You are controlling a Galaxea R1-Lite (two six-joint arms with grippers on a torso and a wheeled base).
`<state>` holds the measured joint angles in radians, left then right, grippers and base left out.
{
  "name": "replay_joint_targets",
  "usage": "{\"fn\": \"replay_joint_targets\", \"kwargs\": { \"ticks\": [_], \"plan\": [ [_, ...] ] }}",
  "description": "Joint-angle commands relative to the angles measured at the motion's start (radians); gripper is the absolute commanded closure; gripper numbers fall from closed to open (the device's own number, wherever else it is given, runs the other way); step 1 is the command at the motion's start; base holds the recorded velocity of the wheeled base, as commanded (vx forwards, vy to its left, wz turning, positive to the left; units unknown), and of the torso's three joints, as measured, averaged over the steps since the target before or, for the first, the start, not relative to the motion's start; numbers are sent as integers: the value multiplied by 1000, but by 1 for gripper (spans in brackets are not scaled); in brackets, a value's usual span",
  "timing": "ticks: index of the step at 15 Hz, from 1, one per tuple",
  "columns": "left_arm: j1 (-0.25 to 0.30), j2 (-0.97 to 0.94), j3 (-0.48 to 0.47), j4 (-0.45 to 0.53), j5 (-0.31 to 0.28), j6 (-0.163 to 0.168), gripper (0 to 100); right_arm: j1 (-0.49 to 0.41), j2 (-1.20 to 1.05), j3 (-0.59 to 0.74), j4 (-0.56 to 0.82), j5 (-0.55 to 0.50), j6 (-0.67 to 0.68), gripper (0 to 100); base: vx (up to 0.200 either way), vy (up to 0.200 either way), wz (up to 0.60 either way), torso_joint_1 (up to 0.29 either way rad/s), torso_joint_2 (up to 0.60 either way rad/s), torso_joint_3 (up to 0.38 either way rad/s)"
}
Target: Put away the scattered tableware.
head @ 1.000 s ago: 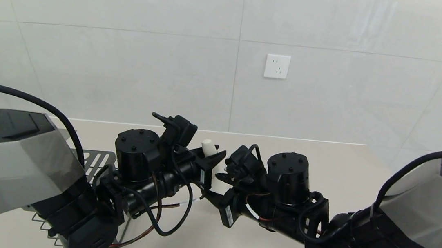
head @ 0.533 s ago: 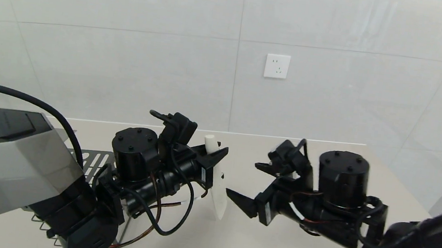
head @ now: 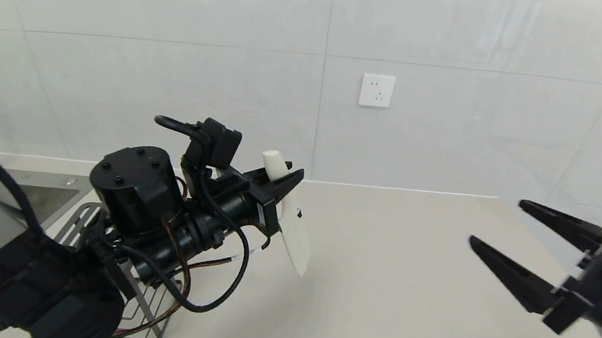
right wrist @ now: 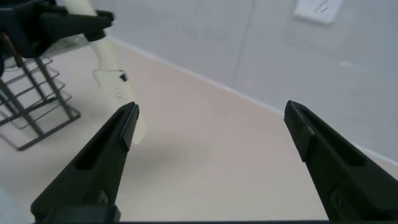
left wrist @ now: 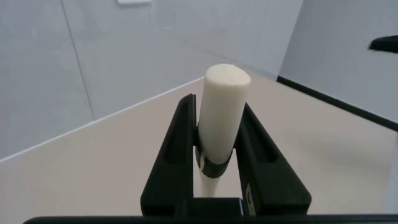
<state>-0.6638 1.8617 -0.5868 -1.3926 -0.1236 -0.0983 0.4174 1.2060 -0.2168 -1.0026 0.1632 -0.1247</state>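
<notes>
My left jaws are clamped on the handle of a white knife, and they carry it in the air above the worktop, touching nothing else. In the left wrist view the round butt of the handle stands proud between the 2 jaw faces, which press it from both sides. In the head view the long axis runs nearly upright: butt at 12 o'clock, leaning a little toward 11, and the blade hanging down with its tip at about 5 o'clock, clear of the surface.

The relation that matters, as I judge it, is knife to wire rack. The rack sits at about 8 o'clock from the blade, lower and on my left side, partly behind my own left arm. That arm is plainly the nearer one and already has the grip, so the stowing falls to it. The blade would need to travel toward 8 o'clock and go down tip first between the wires. The risk I see is the tip catching a rack bar, since my forearm and cables hide much of the rack.

My right jaws are spread wide and hold nothing. They sit at 3 o'clock from the knife, well apart from it, and across them I see the knife and the rack beyond.

A wall socket sits at 1 o'clock from the knife.
</notes>
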Motion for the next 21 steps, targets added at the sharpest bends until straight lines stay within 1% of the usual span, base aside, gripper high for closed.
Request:
{"fn": "replay_joint_targets", "kwargs": {
  "ticks": [1, 2, 3, 4, 6, 7, 8, 9, 10, 11, 13, 14, 15, 16, 17, 18, 19, 20, 21],
  "plan": [
    [-31, -150, 84, 3, 2, -3, 100, -163, -368, 148, 4, 39, -33, 0, 0, 0, 0, 0, 0, 0],
    [-33, -236, 145, 6, 2, -4, 100, -170, -442, 177, 5, 45, -33, 0, 0, 0, 0, 0, 0, 0],
    [-22, -311, 185, 6, 2, -11, 100, -175, -487, 189, 9, 47, -33, 0, 0, 0, 0, 0, 0, 0],
    [0, -391, 219, 9, 2, -24, 100, -178, -525, 197, 13, 45, -32, 0, 0, 0, 0, 0, 0, 0],
    [112, -544, 265, 46, -1, -21, 100, -229, -605, 217, 78, 47, -30, 0, 0, 0, 0, 0, 0, 0],
    [150, -590, 271, 58, -2, -21, 100, -241, -635, 217, 113, 45, -27, 0, 0, 0, 0, 0, 0, 0],
    [240, -691, 285, 89, -5, -21, 100, -266, -703, 217, 190, 45, -27, 0, 0, 0, 0, 0, 0, 0],
    [309, -768, 295, 110, -7, -20, 100, -286, -747, 215, 236, 47, -27, 0, 0, 0, 0, 0, 0, 0],
    [343, -835, 308, 121, -8, -20, 100, -295, -775, 215, 265, 47, -26, 0, 0, 0, 0, 0, 0, 0],
    [345, -898, 308, 124, -10, -21, 100, -301, -790, 217, 286, 47, -26, 0, 0, 0, 0, 0, 0, 0],
    [336, -949, 308, 125, -10, -23, 100, -315, -801, 217, 318, 47, -27, 0, 0, 0, 0, 0, 0, 0],
    [313, -1001, 308, 152, -8, -31, 100, -339, -841, 217, 406, 53, -26, 0, 0, 0, 0, 0, 0, 0],
    [317, -1039, 309, 198, -8, -32, 100, -364, -898, 217, 516, 76, -26, 0, 0, 0, 0, 0, 0, 0],
    [323, -1092, 309, 260, -5, -29, 100, -371, -993, 217, 662, 81, -27, 0, 0, 0, 0, 0, 0, 0],
    [348, -1145, 306, 331, 1, -23, 100, -387, -1094, 215, 800, 75, -30, 0, 0, 0, 0, 0, 0, 0],
    [392, -1201, 306, 402, 1, -20, 100, -427, -1178, 217, 912, 72, -30, 0, 0, 0, 0, 0, 0, 0],
    [432, -1247, 301, 461, 1, -20, 100, -421, -1206, 214, 960, 47, -35, 0, 0, 0, 0, 0, 0, 0],
    [466, -1267, 300, 488, -1, -20, 100, -419, -1206, 215, 953, 2, -32, 0, 0, 0, 0, 0, 0, 0],
    [518, -1270, 283, 494, -4, -21, 100, -419, -1206, 217, 952, -37, -33, 0, 0, 0, 0, 0, 0, 0]
  ]
}}
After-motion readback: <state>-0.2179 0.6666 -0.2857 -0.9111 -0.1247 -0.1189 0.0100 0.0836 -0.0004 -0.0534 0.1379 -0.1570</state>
